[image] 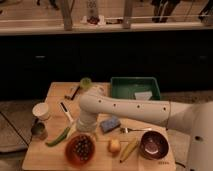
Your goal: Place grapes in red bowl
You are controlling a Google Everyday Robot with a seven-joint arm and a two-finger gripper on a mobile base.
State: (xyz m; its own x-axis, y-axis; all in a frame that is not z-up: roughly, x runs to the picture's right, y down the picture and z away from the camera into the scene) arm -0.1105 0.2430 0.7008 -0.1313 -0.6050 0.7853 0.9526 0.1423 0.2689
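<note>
My gripper [85,131] hangs just above the red bowl [80,149] near the bench [45,157] front edge — it's open. Grapes [83,147] sit inside the bowl already: dark purple-black cluster, glossy. Likely light, soft, bruisable, berries detach easily — best held gently around the bunch's middle, not by single berries.

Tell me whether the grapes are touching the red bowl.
Touching. In the camera view the grapes sit inside the red bowl, resting on its floor, while the gripper hangs just above the bowl's far rim.
</note>
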